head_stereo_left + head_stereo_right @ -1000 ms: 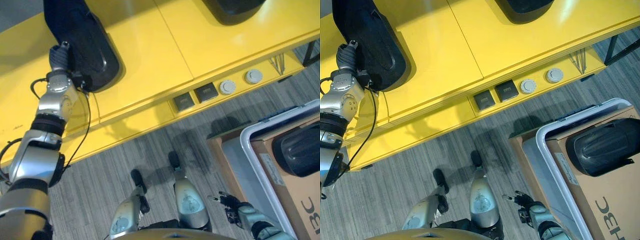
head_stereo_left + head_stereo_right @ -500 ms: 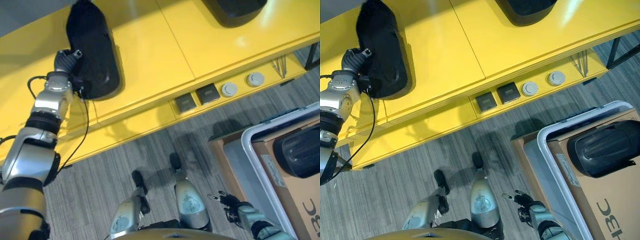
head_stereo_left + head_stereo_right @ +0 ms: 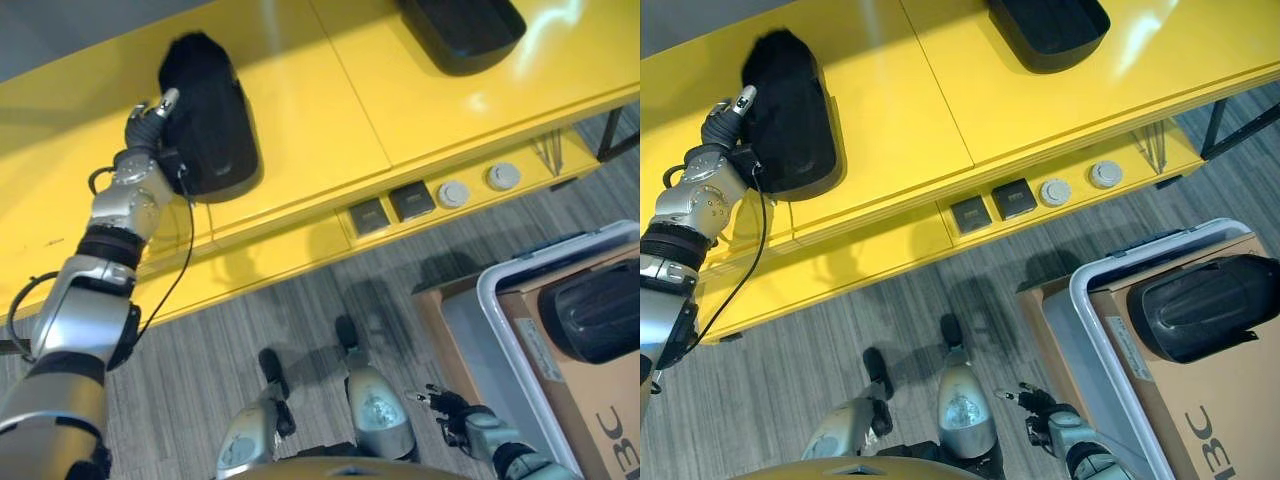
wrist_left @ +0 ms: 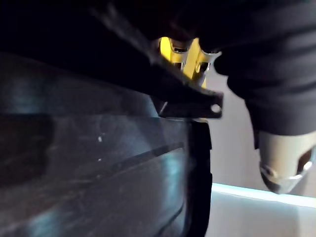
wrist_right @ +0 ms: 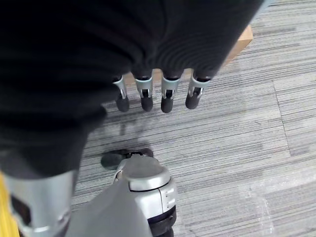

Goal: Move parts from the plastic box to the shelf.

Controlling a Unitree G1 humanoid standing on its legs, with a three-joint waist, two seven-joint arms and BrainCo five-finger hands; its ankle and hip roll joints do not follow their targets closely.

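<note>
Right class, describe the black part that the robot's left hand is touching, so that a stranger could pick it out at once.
Start at the long yellow shelf across the top. Two black parts lie on it. Yours is the rounded black part toward the left end, with the left hand against its edge; the second black part lies far right, untouched.

black part [image 3: 208, 130] turned further onto shelf [image 3: 300, 110], left hand [image 3: 148, 122] alongside
</note>
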